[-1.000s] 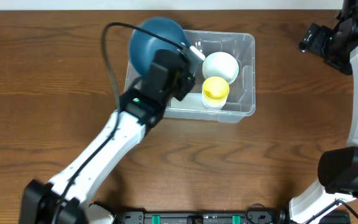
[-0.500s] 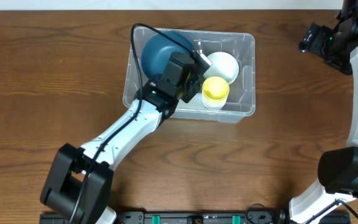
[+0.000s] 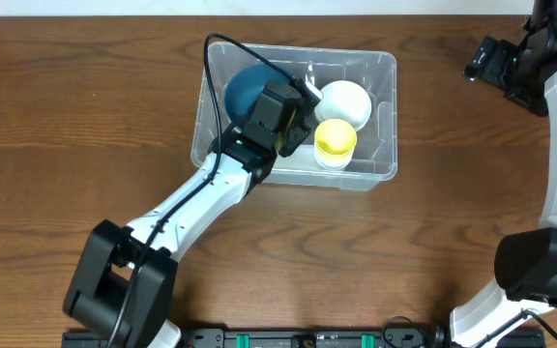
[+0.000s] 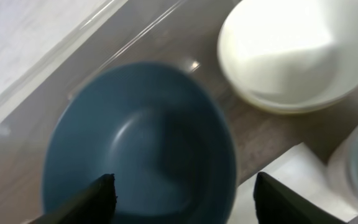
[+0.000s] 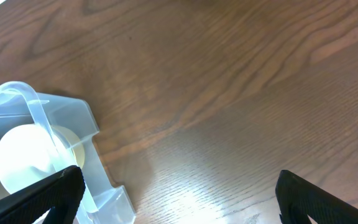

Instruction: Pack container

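The container [image 3: 387, 116] is a clear bin on the wooden table. A blue bowl [image 3: 243, 90] lies in its left half, with a white bowl [image 3: 344, 102] and a yellow cup [image 3: 336, 139] in its right half. My left gripper [image 3: 298, 99] hovers open over the bin. In the left wrist view its fingers [image 4: 103, 194] stand wide apart above the blue bowl [image 4: 138, 140], touching nothing, with the white bowl [image 4: 284, 56] beyond. My right gripper [image 3: 479, 65] is open at the far right, away from the bin. In its wrist view, the right gripper [image 5: 179, 190] holds nothing.
Bare wooden table surrounds the bin on all sides. In the right wrist view the container's corner [image 5: 73, 118] and the white bowl [image 5: 23, 155] sit at the left. A black cable [image 3: 222, 46] loops from my left arm over the bin's back left corner.
My left gripper lowered the blue bowl into the bin, then opened. The bowl has dropped from a tilted hold to lie in the bin's left half. The right arm is still.
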